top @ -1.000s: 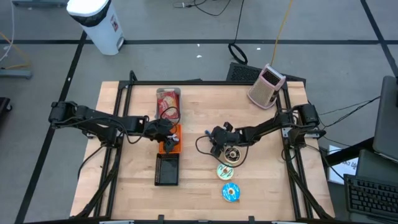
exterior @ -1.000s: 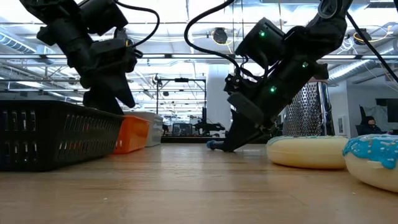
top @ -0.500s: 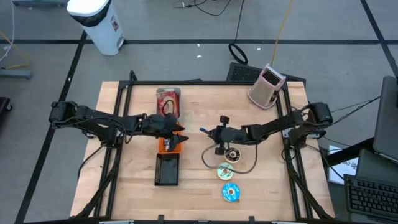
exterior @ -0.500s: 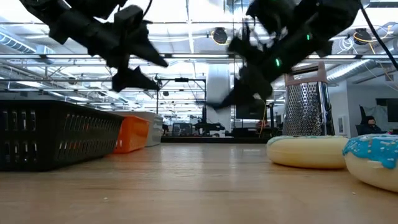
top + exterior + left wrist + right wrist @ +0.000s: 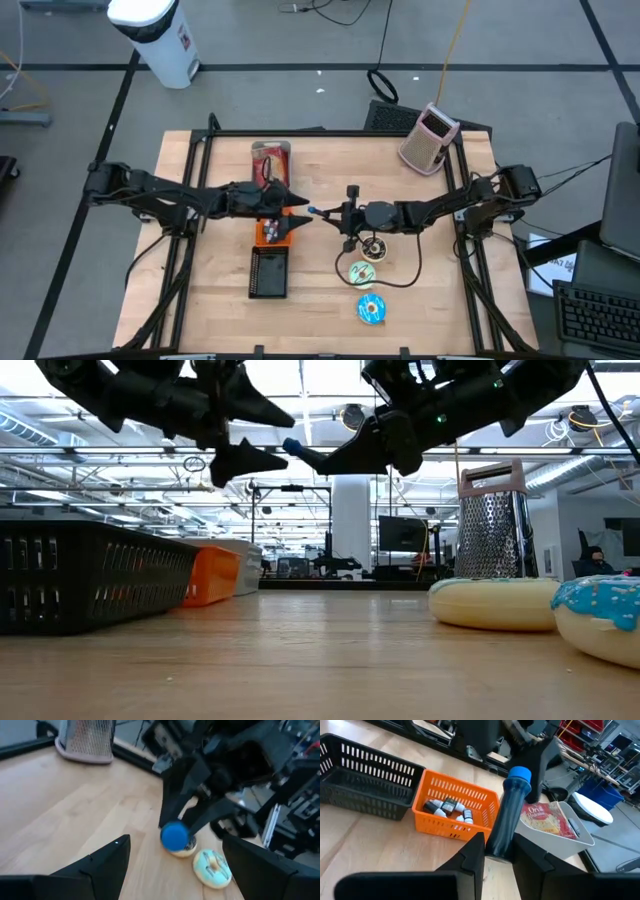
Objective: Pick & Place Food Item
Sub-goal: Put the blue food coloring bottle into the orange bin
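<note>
My right gripper (image 5: 497, 854) is shut on a slim dark bottle (image 5: 506, 815) with a blue cap (image 5: 520, 773), high above the table's middle. In the high view the cap (image 5: 313, 211) points at my left gripper (image 5: 296, 216). That gripper hangs open and empty (image 5: 177, 870) above the orange basket (image 5: 272, 233), facing the cap (image 5: 174, 836). The low view shows both grippers well above the tabletop, the left (image 5: 280, 436) beside the cap (image 5: 292, 448). My right gripper pinches the bottle's bottom end (image 5: 496, 847) between its two fingers. The fingers come nearly level from the table's right and lie along the bottle. The bottle sticks out ahead of them, cap toward the table's left, lifted clear of the table.
The orange basket (image 5: 455, 812) holds small bottles, with a black basket (image 5: 268, 272) on its near side. On its far side a grey bin (image 5: 270, 160) holds a popcorn bag (image 5: 547, 820). Three donuts (image 5: 362, 273) lie near the middle right. A metal grater (image 5: 430, 138) stands far right.
My right gripper has risen from the tabletop beside the donuts with the bottle, lifting it clear. It has tipped from pointing down to nearly level and gone toward the table's left. My left gripper has risen from the orange basket and tipped up to nearly level.
</note>
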Tool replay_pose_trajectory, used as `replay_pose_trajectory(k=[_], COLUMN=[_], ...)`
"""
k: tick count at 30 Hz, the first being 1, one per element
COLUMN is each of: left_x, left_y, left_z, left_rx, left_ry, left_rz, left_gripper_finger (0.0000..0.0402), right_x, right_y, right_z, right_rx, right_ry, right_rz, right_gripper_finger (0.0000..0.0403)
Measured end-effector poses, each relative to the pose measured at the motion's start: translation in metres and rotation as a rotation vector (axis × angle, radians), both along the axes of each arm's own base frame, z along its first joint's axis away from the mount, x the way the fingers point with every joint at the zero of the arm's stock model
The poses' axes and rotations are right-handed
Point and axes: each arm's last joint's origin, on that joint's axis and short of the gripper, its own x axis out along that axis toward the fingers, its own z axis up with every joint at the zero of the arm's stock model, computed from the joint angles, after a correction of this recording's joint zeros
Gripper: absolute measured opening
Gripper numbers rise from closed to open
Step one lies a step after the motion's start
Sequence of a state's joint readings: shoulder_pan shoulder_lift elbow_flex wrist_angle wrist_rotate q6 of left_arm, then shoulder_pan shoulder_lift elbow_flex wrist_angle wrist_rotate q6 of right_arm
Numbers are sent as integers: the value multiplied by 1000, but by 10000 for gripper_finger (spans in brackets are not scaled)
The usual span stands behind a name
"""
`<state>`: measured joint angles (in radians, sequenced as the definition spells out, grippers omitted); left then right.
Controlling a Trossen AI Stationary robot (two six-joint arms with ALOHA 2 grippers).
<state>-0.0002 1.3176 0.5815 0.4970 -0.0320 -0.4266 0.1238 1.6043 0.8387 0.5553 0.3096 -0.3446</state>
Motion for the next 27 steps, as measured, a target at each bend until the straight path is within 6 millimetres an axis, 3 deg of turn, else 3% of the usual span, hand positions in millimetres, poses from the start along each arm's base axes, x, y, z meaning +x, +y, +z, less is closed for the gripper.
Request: replay_pose_trajectory(k=[11, 19, 27], left_x=[31, 31, 31], left_y=[-4, -12, -12], left_z=[-6, -5, -5], left_rx=[233, 431, 441], left_ry=[36, 25, 23], left_rz=[-151, -231, -234], left_gripper_finger=[319, 319, 298], right_x=[-1, 0, 1], right_y=[1, 5, 5], right_z=[-2, -1, 1], right_rx=[45, 107, 116], right_ry=[15, 1, -11], right_rz=[-9, 114, 141], right_gripper_finger=[69, 66, 64])
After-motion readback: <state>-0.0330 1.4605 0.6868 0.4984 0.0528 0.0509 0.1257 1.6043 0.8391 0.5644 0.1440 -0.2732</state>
